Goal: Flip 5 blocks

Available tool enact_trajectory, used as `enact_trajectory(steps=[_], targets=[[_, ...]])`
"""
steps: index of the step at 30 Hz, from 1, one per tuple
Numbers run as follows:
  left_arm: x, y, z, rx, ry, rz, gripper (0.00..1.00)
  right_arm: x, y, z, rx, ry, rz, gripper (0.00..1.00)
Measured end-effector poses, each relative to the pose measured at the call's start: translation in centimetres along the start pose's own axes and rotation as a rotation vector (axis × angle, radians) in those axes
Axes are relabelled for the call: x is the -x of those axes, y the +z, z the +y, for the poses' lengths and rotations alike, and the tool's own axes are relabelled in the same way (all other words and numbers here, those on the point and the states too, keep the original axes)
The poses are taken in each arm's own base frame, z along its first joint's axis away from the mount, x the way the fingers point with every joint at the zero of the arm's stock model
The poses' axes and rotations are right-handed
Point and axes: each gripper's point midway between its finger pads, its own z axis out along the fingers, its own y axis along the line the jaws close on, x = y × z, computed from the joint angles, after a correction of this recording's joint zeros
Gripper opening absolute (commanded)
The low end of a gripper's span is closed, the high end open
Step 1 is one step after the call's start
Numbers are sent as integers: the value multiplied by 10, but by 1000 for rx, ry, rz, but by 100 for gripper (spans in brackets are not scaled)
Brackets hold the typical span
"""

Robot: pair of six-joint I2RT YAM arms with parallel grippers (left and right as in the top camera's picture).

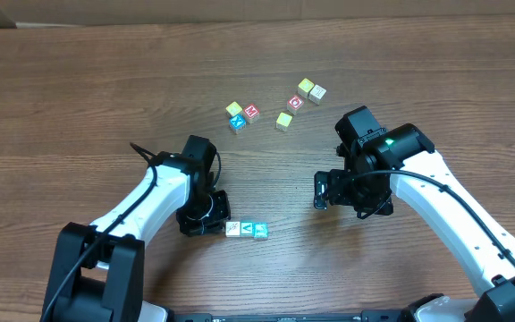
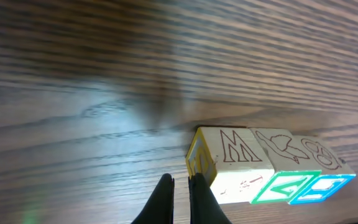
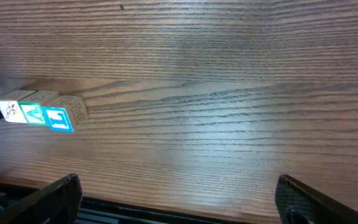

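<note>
Wooden table carrying loose blocks scattered at its far side, and a three-block row near the front, probably lined up as already flipped. Right gripper: jaws spread, empty, well apart from the row. Left gripper: tips pressed together, holding nothing, just beside the row's white block; contact uncertain.

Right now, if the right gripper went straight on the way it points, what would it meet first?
Probably only the bare table. The right gripper, fingers open, frames plain wood; the row of three blocks sits off to one side. Depth is unclear.
</note>
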Motion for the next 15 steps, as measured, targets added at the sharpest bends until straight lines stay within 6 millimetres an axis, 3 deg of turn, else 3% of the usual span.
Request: enact_trajectory(steps=[12, 15], targets=[[2, 0, -3, -10, 10, -10, 4, -1, 0, 0, -2, 1, 3, 100], [4, 0, 0, 11, 9, -23, 4, 0, 0, 0, 0, 0, 0, 94]])
